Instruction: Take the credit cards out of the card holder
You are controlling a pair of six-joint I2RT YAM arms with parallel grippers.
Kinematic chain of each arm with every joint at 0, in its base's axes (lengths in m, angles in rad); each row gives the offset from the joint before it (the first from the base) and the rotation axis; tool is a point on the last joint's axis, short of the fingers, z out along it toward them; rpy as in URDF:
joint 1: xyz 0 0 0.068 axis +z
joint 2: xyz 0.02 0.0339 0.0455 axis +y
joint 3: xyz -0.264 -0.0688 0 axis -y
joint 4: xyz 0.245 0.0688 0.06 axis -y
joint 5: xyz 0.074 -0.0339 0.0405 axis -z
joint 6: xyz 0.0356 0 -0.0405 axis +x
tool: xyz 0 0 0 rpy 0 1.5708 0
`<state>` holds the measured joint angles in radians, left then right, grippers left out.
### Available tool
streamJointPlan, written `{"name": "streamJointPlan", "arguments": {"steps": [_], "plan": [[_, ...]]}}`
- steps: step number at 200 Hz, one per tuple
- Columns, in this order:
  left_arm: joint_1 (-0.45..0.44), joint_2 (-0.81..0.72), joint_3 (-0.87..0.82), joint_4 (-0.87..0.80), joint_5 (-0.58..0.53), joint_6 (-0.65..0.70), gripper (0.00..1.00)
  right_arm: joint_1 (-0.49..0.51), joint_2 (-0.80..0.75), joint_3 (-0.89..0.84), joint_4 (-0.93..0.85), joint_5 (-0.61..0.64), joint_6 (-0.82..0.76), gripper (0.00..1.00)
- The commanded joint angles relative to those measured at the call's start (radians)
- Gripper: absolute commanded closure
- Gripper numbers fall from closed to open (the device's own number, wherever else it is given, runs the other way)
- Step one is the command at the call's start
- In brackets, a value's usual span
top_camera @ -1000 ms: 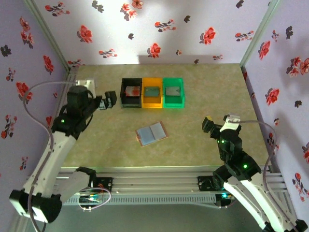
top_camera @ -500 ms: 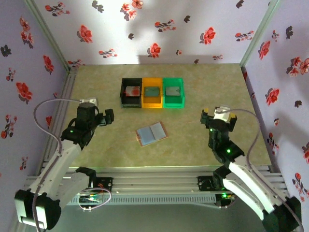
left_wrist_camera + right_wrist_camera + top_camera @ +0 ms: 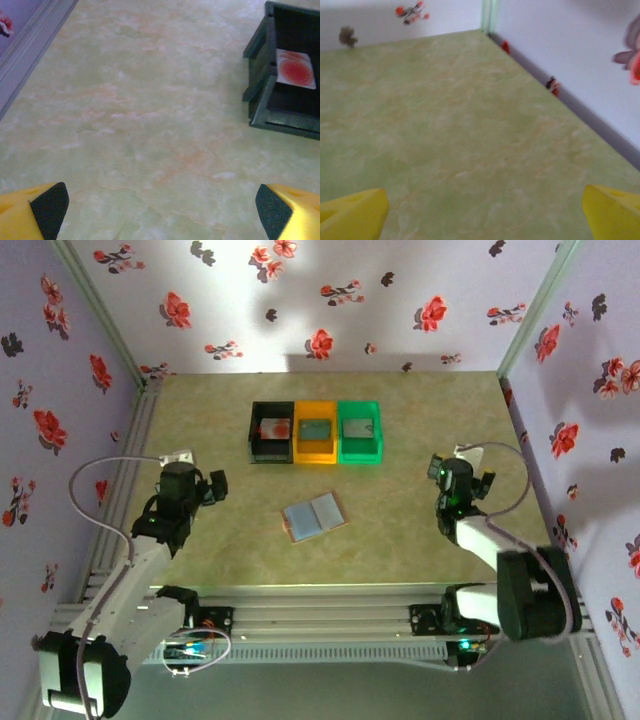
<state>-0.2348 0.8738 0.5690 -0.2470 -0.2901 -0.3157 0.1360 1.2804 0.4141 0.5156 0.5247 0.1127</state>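
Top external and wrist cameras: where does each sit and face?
Top external: above, behind the bases, looking down on table, card holder, bins; left arm and right arm show.
Left wrist: on left gripper, facing the black bin; open yellow fingers show.
Right wrist: on right gripper, facing the far right corner; open fingers show.
Shared: top and left wrist see the black bin.

The left arm (image 3: 135, 565) and right arm (image 3: 485, 535) are white with black joints — thin grey cables (image 3: 85, 475) too — plus yellow fingers (image 3: 15, 220) with black pads (image 3: 50, 205).
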Motion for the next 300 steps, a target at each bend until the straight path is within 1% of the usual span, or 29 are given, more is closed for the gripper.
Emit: {"name": "streamJointPlan", "arguments": {"steps": [1, 13, 26, 38, 49, 60, 66, 76, 85, 92, 97, 99, 106, 118, 125, 140, 144, 154, 159, 170, 187, 212, 220, 226, 248, 261, 279, 300], "plan": [[0.031, -0.007, -0.028, 0.09, -0.05, 0.03, 0.0, -0.012, 0.07, 0.067, 0.145, -0.066, -0.087, 0.01], [0.053, 0.009, -0.032, 0.112, -0.049, 0.028, 0.0, -0.039, 0.097, 0.09, 0.155, -0.101, -0.068, 0.01], [0.081, 0.041, -0.025, 0.126, -0.034, 0.027, 0.0, -0.045, 0.111, 0.11, 0.134, -0.128, -0.069, 0.01], [0.103, 0.074, -0.015, 0.13, -0.027, 0.039, 0.0, -0.044, 0.089, 0.101, 0.106, -0.177, -0.085, 0.01], [0.126, 0.1, -0.02, 0.147, -0.024, 0.04, 0.0, -0.044, 0.059, 0.057, 0.142, -0.219, -0.087, 0.01], [0.15, 0.125, -0.029, 0.171, -0.004, 0.031, 0.0, -0.045, 0.032, 0.024, 0.151, -0.199, -0.072, 0.01], [0.162, 0.137, -0.032, 0.184, 0.015, 0.031, 0.0, -0.045, 0.017, 0.015, 0.131, -0.144, -0.05, 0.01], [0.177, 0.152, -0.04, 0.21, 0.029, 0.04, 0.0, -0.046, 0.023, -0.007, 0.126, -0.134, -0.031, 0.01], [0.19, 0.16, -0.046, 0.236, 0.036, 0.049, 0.0, -0.046, 0.047, -0.043, 0.18, -0.147, -0.063, 0.01], [0.199, 0.166, -0.051, 0.252, 0.038, 0.065, 0.0, -0.045, 0.073, -0.081, 0.281, -0.157, -0.08, 0.01], [0.204, 0.168, -0.058, 0.274, 0.034, 0.08, 0.0, -0.045, 0.088, -0.099, 0.343, -0.154, -0.058, 0.01], [0.206, 0.17, -0.062, 0.285, 0.033, 0.085, 0.0, -0.044, 0.094, -0.104, 0.359, -0.172, -0.061, 0.01], [0.215, 0.176, -0.08, 0.324, 0.024, 0.09, 0.0, -0.045, 0.115, -0.096, 0.359, -0.228, -0.073, 0.01], [0.239, 0.191, -0.105, 0.378, 0.025, 0.085, 0.0, -0.046, 0.169, -0.083, 0.376, -0.265, -0.088, 0.01], [0.253, 0.199, -0.127, 0.428, 0.025, 0.079, 0.0, -0.046, 0.212, -0.088, 0.432, -0.275, -0.091, 0.01], [0.286, 0.212, -0.159, 0.511, 0.036, 0.054, 0.0, -0.055, 0.297, -0.099, 0.542, -0.24, -0.08, 0.01], [0.294, 0.218, -0.163, 0.528, 0.039, 0.058, 0.0, -0.055, 0.297, -0.093, 0.533, -0.24, -0.078, 0.01], [0.306, 0.24, -0.176, 0.58, 0.041, 0.086, 0.0, -0.059, 0.271, -0.054, 0.405, -0.238, -0.055, 0.01], [0.309, 0.254, -0.185, 0.61, 0.047, 0.106, 0.0, -0.073, 0.27, -0.036, 0.372, -0.246, -0.038, 0.01], [0.313, 0.29, -0.203, 0.673, 0.054, 0.143, 0.0, -0.1, 0.285, -0.029, 0.384, -0.259, -0.015, 0.01], [0.344, 0.346, -0.204, 0.742, 0.081, 0.11, 0.0, -0.105, 0.277, -0.025, 0.362, -0.267, -0.013, 0.01], [0.356, 0.426, -0.198, 0.863, 0.095, 0.061, 0.0, -0.104, 0.278, -0.031, 0.377, -0.266, -0.015, 0.01], [0.361, 0.448, -0.202, 0.909, 0.125, 0.053, 0.0, -0.105, 0.277, -0.031, 0.377, -0.266, -0.016, 0.01], [0.368, 0.456, -0.195, 0.911, 0.155, 0.062, 0.0, -0.104, 0.277, -0.032, 0.379, -0.266, -0.017, 0.01], [0.405, 0.487, -0.205, 0.982, 0.206, 0.075, 0.0, -0.104, 0.277, -0.031, 0.379, -0.266, -0.018, 0.01], [0.408, 0.53, -0.211, 1.048, 0.234, 0.085, 0.0, -0.104, 0.277, -0.031, 0.379, -0.266, -0.018, 0.01], [0.409, 0.54, -0.195, 1.033, 0.261, 0.096, 0.0, -0.104, 0.277, -0.032, 0.379, -0.266, -0.018, 0.01], [0.411, 0.539, -0.198, 1.035, 0.265, 0.095, 0.0, -0.104, 0.278, -0.032, 0.379, -0.265, -0.018, 0.01]]}}
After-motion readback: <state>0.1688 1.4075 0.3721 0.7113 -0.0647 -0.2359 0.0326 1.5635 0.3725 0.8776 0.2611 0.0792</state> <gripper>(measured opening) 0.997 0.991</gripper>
